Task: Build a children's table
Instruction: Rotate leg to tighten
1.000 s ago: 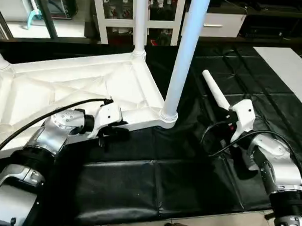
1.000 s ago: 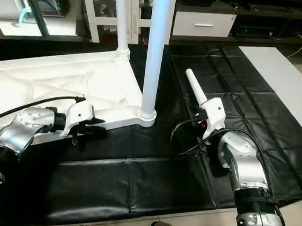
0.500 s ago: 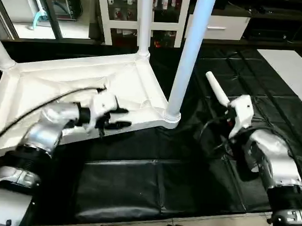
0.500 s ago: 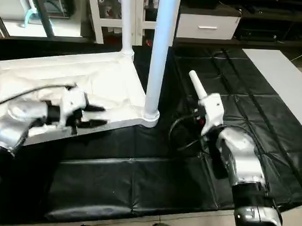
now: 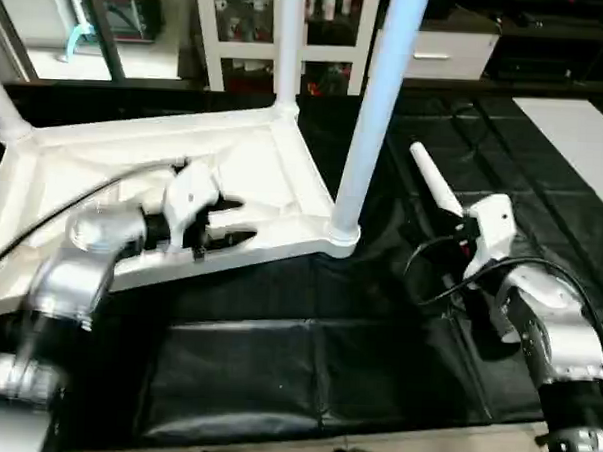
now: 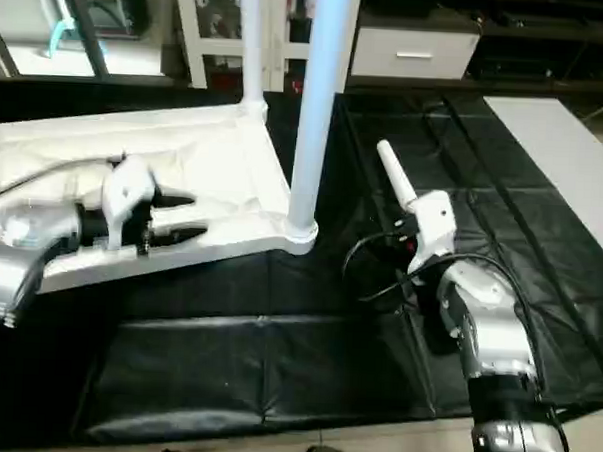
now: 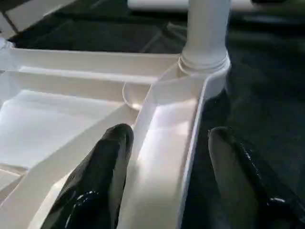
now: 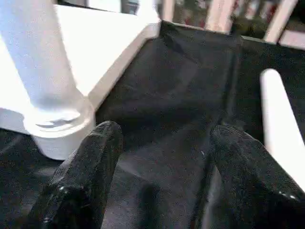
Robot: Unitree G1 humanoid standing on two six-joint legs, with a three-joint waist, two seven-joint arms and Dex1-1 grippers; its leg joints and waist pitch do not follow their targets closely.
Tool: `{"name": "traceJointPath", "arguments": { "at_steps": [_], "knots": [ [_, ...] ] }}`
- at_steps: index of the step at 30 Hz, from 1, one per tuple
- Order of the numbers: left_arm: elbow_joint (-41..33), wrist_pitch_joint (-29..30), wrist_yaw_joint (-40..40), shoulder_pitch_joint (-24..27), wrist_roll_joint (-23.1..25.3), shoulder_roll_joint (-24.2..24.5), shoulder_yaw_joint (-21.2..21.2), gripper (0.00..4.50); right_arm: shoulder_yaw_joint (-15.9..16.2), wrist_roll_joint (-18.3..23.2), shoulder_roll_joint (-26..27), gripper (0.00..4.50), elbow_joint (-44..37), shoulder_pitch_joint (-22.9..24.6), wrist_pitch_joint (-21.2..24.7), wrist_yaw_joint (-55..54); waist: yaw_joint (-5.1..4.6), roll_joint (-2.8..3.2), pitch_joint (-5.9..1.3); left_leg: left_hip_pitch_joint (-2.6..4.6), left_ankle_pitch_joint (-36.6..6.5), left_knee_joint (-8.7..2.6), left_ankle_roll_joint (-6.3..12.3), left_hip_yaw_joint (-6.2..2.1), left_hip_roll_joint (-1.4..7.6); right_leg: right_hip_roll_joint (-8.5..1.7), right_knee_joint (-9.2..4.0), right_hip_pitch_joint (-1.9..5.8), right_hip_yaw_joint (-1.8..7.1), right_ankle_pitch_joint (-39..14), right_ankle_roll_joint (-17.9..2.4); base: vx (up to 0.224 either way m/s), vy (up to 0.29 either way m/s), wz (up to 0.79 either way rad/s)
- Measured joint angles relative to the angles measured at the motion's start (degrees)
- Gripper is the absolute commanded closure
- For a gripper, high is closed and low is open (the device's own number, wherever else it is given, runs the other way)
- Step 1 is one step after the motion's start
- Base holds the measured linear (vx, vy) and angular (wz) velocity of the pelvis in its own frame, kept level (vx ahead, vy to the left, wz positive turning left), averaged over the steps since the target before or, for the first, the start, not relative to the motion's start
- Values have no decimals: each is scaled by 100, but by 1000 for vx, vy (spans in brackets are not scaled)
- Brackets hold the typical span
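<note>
1. We saw the table top [image 5: 134,169] lying underside up on the black mat [image 5: 305,376], in the upper left of the head view, with three legs standing in its corner sockets.
2. The nearest upright leg [image 5: 372,109] rose from the corner socket at centre frame.
3. Our left gripper [image 5: 226,226] stood open, its fingers [image 7: 102,167] straddling the top's near rim without clamping it.
4. Our right gripper [image 8: 162,157], right of centre, was open wide and held nothing.
5. The loose fourth leg [image 5: 433,187] lay on the mat just beside the right gripper; whether they touched, we could not tell.
</note>
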Motion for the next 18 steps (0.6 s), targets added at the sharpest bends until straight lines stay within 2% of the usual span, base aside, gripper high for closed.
{"name": "traceJointPath", "arguments": {
  "at_steps": [2, 3, 6, 8, 9, 11, 13, 18],
  "knots": [
    [-356, 256, 293, 0, -80, -138, 90, 171, -35, -45, 14, 128, -125, -13, 105, -267, 12, 37, -3, 2, 0, 0, 0, 0, -2, 0, -2, 5, 4, 0, 1, 0, 0, 0],
    [-546, 425, 516, 10, -99, -236, 185, 171, -72, -86, 16, 128, -245, -33, 270, -432, 10, 64, -1, 4, 0, 1, 0, 0, -3, 0, -4, 8, 5, -1, 2, 0, 0, 0],
    [-1114, 900, 1166, 62, -140, -612, 382, 171, -130, -121, 2, 128, -402, -206, 938, -737, -17, 81, 0, 4, 0, 1, 0, 0, -4, 0, -3, 7, 4, -2, 3, 0, 0, 0],
    [-1535, 1166, 1450, 193, -163, -796, 416, 171, -215, 48, -19, 128, -521, -306, 1355, -701, -32, 84, -1, 2, 0, 1, 0, -6, -3, 0, -3, 8, 0, -3, 6, 0, 0, 0],
    [-1851, 1307, 1580, 333, -203, -914, 410, 164, -286, 182, -79, 100, -583, -351, 1590, -677, -41, 91, -2, 2, 0, 1, 1, -6, -3, 0, -4, 8, 0, -4, 6, 0, 0, 0],
    [-2165, 1428, 1615, 501, -245, -954, 340, 164, -333, 233, -218, 100, -666, -419, 1790, -671, -47, 92, -2, -1, 0, 0, 1, -8, -3, 1, -4, 3, -3, -4, 7, 0, 0, 0],
    [-2392, 1501, 1606, 717, -237, -926, 249, 164, -319, 220, -383, 64, -788, -451, 2019, -605, -50, 101, -7, -1, 0, -2, 1, -11, -1, 3, -5, 3, -9, -8, 14, 0, 0, 0],
    [-2567, 1661, 1466, 1055, -217, -770, -41, 164, -169, -15, -690, 32, -866, -617, 2506, -576, -45, 106, -6, -10, 0, -3, 1, -15, -1, 3, -6, -4, -11, -14, 23, 0, 0, 0]
  ]
}}
